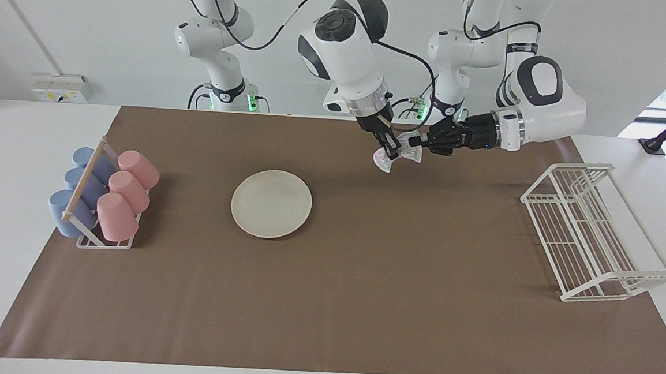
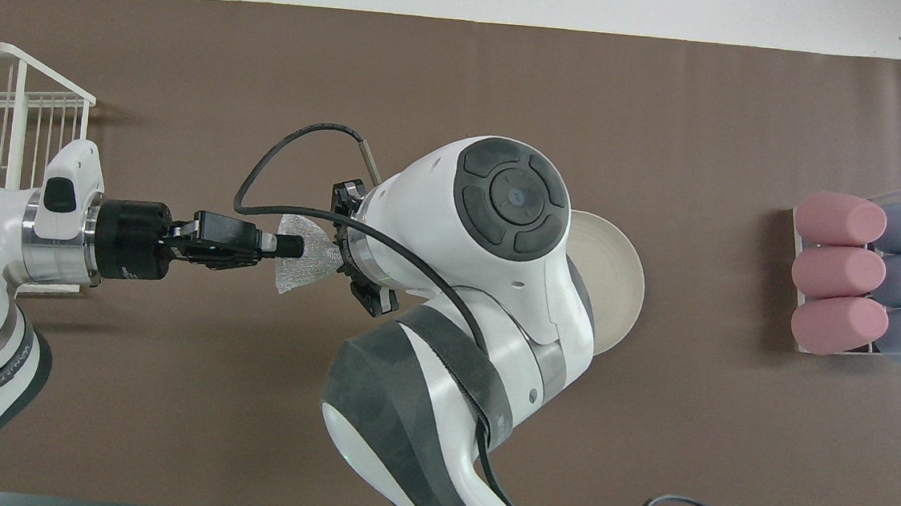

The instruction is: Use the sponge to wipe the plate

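Note:
The silvery glittery sponge [image 1: 383,162] hangs in the air above the brown mat, over a spot about as far from the robots as the plate is and toward the left arm's end. My left gripper [image 1: 414,141] reaches in level and is shut on one edge of the sponge [image 2: 298,271]. Pointing down from above, my right gripper [image 1: 393,151] is shut on the sponge's other edge, so the pad is bunched between the two. The cream-white plate [image 1: 271,203] lies flat on the mat with nothing on it. In the overhead view my right arm covers most of the plate [image 2: 619,278].
A rack of pink and blue cups [image 1: 104,196] stands at the right arm's end of the mat. At the left arm's end stands a white wire dish rack [image 1: 590,231]. The brown mat [image 1: 360,304] covers most of the white table.

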`<state>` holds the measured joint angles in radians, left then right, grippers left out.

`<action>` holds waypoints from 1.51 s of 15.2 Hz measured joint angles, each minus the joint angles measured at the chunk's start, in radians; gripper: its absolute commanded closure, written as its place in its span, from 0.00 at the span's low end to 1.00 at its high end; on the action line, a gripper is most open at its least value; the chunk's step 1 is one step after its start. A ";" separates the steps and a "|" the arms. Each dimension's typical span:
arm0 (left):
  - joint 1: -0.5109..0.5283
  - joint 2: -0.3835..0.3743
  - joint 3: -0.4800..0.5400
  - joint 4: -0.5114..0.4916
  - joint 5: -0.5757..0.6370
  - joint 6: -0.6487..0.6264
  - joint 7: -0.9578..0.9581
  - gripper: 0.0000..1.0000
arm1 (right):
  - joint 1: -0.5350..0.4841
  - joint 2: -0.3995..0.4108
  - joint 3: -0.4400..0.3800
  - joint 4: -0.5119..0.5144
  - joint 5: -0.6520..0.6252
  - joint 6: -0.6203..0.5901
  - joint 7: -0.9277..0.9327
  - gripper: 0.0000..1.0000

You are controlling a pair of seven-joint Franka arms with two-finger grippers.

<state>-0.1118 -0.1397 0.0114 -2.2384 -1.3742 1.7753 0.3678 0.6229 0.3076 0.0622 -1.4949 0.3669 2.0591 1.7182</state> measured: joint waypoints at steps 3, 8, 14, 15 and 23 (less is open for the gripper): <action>0.000 -0.011 0.004 0.000 0.000 0.000 -0.057 0.00 | -0.001 -0.001 -0.003 -0.012 -0.011 -0.017 -0.003 1.00; 0.000 -0.020 0.009 0.000 0.007 0.002 -0.075 0.00 | -0.061 -0.015 -0.020 -0.054 -0.043 -0.097 -0.005 1.00; 0.015 -0.031 0.016 0.073 0.270 0.006 -0.170 0.00 | -0.252 -0.067 -0.024 -0.239 -0.081 -0.032 -0.166 1.00; 0.017 -0.031 0.017 0.102 0.335 0.007 -0.206 0.00 | -0.268 -0.079 -0.025 -0.280 -0.081 -0.023 -0.202 1.00; 0.011 -0.008 0.003 0.333 0.939 0.006 -0.471 0.00 | -0.279 -0.165 -0.025 -0.497 -0.169 0.048 -0.234 1.00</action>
<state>-0.1010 -0.1472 0.0146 -1.9051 -0.4356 1.7818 -0.1030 0.3436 0.1423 0.0374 -1.9923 0.1979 2.1076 1.4845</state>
